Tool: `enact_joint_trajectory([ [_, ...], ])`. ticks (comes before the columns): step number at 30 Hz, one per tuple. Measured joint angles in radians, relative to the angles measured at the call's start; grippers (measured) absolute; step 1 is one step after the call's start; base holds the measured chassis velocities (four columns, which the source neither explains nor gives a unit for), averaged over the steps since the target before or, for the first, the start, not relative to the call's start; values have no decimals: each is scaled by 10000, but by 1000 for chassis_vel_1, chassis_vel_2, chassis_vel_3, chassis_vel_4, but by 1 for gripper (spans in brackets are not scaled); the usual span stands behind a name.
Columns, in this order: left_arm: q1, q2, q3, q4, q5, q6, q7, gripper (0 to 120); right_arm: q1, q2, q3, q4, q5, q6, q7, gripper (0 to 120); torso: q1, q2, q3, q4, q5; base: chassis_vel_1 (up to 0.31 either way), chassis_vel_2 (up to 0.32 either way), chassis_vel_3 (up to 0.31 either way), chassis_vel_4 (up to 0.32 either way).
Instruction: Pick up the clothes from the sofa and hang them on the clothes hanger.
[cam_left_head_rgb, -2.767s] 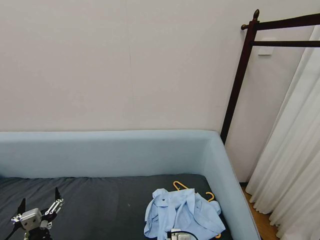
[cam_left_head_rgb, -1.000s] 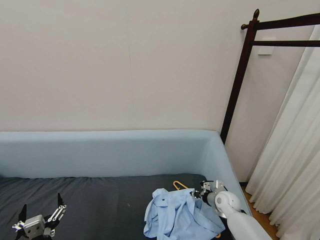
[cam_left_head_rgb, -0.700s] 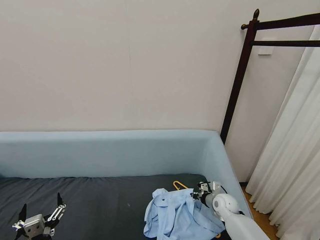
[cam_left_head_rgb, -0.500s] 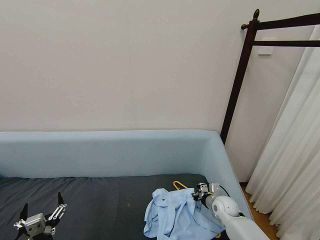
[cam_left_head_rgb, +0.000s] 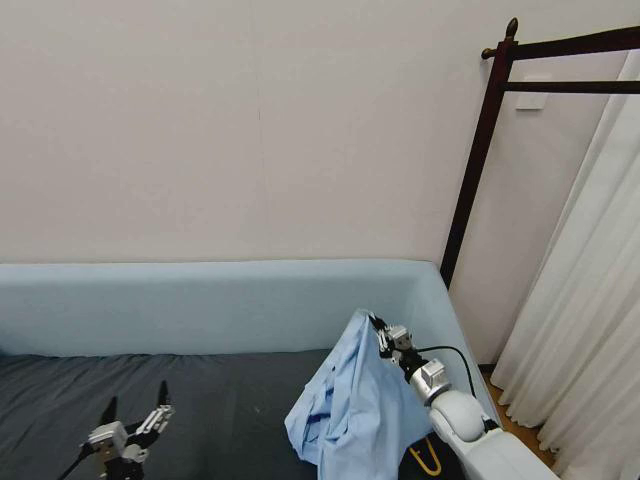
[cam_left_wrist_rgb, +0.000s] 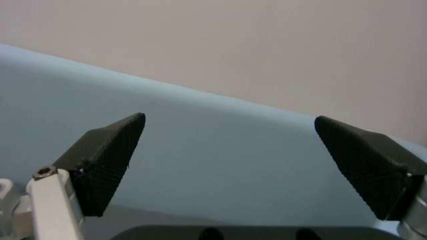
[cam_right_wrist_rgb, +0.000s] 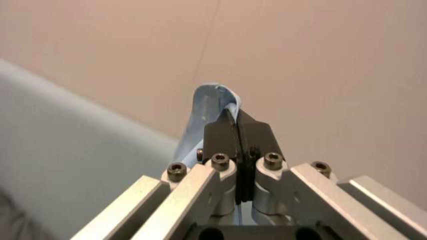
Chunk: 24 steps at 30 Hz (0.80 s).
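A light blue shirt (cam_left_head_rgb: 352, 402) hangs in a peak above the dark sofa seat (cam_left_head_rgb: 220, 410), its lower folds still near the cushion. My right gripper (cam_left_head_rgb: 377, 334) is shut on the shirt's top; in the right wrist view the black fingers (cam_right_wrist_rgb: 237, 135) pinch a fold of blue cloth (cam_right_wrist_rgb: 210, 102). An orange hanger (cam_left_head_rgb: 426, 460) pokes out below the shirt. The dark wooden clothes rack (cam_left_head_rgb: 487, 130) stands past the sofa's right end. My left gripper (cam_left_head_rgb: 133, 433) sits low over the seat on the left, open, with its pads (cam_left_wrist_rgb: 107, 160) wide apart.
The pale blue sofa back (cam_left_head_rgb: 210, 305) and right armrest (cam_left_head_rgb: 450, 350) border the seat. White curtains (cam_left_head_rgb: 590, 300) hang at the right beside the rack. A plain wall lies behind.
My right gripper has risen from the seat, lifting the shirt up into a peak; the hanger now shows below it. My left gripper has shifted a little to the right.
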Motion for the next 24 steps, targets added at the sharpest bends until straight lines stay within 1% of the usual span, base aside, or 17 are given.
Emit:
enact_joint_trajectory([
  [2, -257, 243, 376, 684, -320, -190, 1182, 100, 196, 23, -79, 209, 16, 143, 156, 0, 1, 0, 0, 1, 1, 0, 0, 0, 0],
  [3, -257, 243, 376, 684, -320, -190, 1182, 100, 196, 23, -79, 209, 16, 143, 156, 0, 1, 0, 0, 1, 1, 0, 0, 0, 0],
  [4, -461, 361, 662, 1202, -533, -273, 2054, 100, 266, 24, -131, 350, 62, 147, 225, 0, 0, 0, 0, 1, 1, 0, 0, 0, 0],
  [6, -735, 415, 1066, 1823, -791, -303, 2929, 100, 304, 7, -215, 577, 119, 113, 300, 0, 0, 0, 0, 0, 1, 0, 0, 0, 0],
  [7, -735, 415, 1066, 1823, -791, -303, 2929, 100, 304, 7, -215, 577, 119, 113, 300, 0, 0, 0, 0, 0, 1, 0, 0, 0, 0],
  [10, -1233, 291, 1565, 2763, -944, -304, 3927, 100, 397, 18, -415, 790, 171, 73, 320, 0, 0, 0, 0, -4, 1, 0, 0, 0, 0],
  [11, -1233, 291, 1565, 2763, -944, -304, 3927, 100, 397, 18, -415, 790, 171, 73, 320, 0, 0, 0, 0, -4, 1, 0, 0, 0, 0],
  [12, -1365, 195, 1624, 3018, -945, -305, 4168, 100, 498, 55, -544, 788, 202, 72, 319, 0, 0, 0, 0, -5, 2, 0, 0, 0, 0],
  [14, -1607, -30, 1690, 3491, -923, -312, 4519, 100, 715, 162, -835, 753, 283, 77, 295, 0, 0, 0, 0, 0, 1, 0, 0, 0, 0],
  [16, -1862, -265, 1801, 3885, -904, -313, 4629, 100, 860, 231, -1045, 775, 377, 84, 232, 0, 0, 0, 1, 4, 4, 0, 0, 0, 0],
  [17, -1862, -265, 1801, 3885, -904, -313, 4629, 100, 860, 231, -1045, 775, 377, 84, 232, 0, 0, 0, 1, 4, 4, 0, 0, 0, 0],
  [20, -2282, -623, 2072, 4439, -876, -281, 4729, 100, 978, 293, -1162, 918, 406, 85, 164, 0, 0, 0, 1, -1, 2, 0, 0, 0, 0],
  [22, -2545, -847, 2219, 4751, -869, -217, 4689, 100, 1006, 324, -1178, 982, 431, 63, 164, 0, 0, 0, 1, -1, 3, 0, 0, 0, 0],
  [24, -2694, -962, 2304, 4910, -879, -147, 4618, 100, 1008, 338, -1179, 1020, 442, 43, 166, 0, 0, 0, 0, -2, 4, 0, 0, 0, 0],
])
